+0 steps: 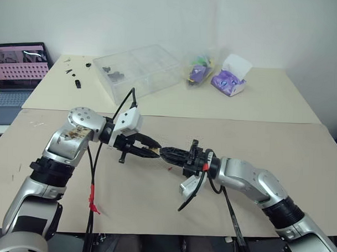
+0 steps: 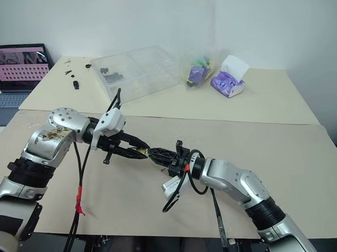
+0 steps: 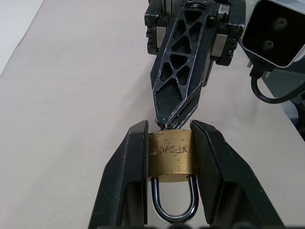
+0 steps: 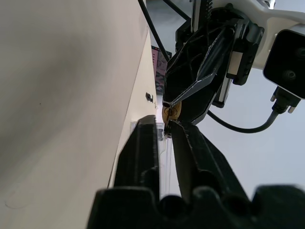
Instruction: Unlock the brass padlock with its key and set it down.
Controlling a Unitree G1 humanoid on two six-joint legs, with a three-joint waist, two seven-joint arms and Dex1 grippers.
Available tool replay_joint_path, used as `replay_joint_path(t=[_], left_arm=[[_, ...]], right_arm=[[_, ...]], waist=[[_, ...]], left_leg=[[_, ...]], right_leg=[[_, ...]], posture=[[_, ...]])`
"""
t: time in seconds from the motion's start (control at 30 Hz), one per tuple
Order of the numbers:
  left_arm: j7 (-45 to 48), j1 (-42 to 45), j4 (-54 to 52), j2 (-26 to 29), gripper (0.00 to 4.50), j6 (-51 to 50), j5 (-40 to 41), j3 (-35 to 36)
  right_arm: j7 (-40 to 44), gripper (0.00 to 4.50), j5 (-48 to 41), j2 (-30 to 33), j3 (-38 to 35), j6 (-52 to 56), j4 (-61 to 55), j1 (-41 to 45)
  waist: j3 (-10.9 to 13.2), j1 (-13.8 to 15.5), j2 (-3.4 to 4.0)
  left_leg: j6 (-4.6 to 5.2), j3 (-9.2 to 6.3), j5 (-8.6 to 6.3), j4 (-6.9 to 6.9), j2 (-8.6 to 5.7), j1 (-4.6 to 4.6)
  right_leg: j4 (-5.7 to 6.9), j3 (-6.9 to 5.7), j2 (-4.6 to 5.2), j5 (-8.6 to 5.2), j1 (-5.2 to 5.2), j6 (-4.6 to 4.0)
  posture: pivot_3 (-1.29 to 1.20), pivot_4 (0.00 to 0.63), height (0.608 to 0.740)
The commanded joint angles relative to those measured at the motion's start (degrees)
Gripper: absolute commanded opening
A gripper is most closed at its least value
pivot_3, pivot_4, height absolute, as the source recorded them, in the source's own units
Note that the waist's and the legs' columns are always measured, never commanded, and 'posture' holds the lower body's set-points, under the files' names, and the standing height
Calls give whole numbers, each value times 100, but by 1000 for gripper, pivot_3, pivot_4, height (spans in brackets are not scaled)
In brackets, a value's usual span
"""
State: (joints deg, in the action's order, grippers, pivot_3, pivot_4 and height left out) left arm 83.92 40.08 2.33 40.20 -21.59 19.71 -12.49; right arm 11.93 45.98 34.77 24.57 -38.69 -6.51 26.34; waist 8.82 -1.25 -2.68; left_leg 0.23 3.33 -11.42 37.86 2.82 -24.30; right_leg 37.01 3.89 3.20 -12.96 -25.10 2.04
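My left gripper point(image 1: 155, 152) is shut on the brass padlock point(image 3: 169, 160), pinching its golden body by the sides above the table. The silver shackle point(image 3: 174, 207) points back toward the left wrist. My right gripper point(image 1: 163, 153) comes in level from the opposite side, its fingers point(image 3: 178, 71) closed together and their tips right at the padlock's bottom face. The key point(image 3: 164, 127) shows as a tiny sliver of metal between those tips and the brass body. Both grippers meet tip to tip over the near table point(image 1: 155, 203).
A clear plastic box point(image 1: 138, 69) stands on the far table, with small black parts point(image 1: 76, 78) to its left. A bag of items point(image 1: 199, 72) and a tissue pack point(image 1: 231, 77) lie at the far right. A laptop point(image 1: 18, 71) sits at far left. A red speck point(image 1: 170, 168) lies below the grippers.
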Motion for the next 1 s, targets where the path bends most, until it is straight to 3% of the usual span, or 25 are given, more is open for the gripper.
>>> replay_joint_path(t=[0.03, 0.23, 0.67, 1.0], left_arm=[[-2, 70, -157, 36, 850, 10, 55, 97], [-30, 67, -152, 11, 850, 53, 37, 83], [-85, 79, -122, -49, 850, 77, 4, 72], [-135, 61, -140, -61, 850, 98, -1, 105]], right_arm=[[1, 106, -48, -17, -155, -44, -153, 28], [338, 106, -444, -155, -186, 164, -203, 58], [2513, 106, -3117, -525, -204, 1927, -700, -132], [2868, 106, -3444, -708, -300, 2573, -938, -161]], waist=[[0, 0, 0], [0, -1, 0], [0, 7, 0], [0, 16, 0]], left_leg=[[0, 0, 0, 0, 0, 2], [0, 0, 0, 0, 0, 2], [0, -2, 0, 1, 0, 6], [0, -2, 0, 1, 0, 6]], right_leg=[[0, 0, 0, 0, 2, 0], [0, 0, 0, 0, 2, 0], [1, 0, 0, 2, 8, 0], [3, -1, -1, 1, 8, 1]], posture=[[0, 150, 740], [0, 150, 740], [0, 150, 740], [0, 150, 740]])
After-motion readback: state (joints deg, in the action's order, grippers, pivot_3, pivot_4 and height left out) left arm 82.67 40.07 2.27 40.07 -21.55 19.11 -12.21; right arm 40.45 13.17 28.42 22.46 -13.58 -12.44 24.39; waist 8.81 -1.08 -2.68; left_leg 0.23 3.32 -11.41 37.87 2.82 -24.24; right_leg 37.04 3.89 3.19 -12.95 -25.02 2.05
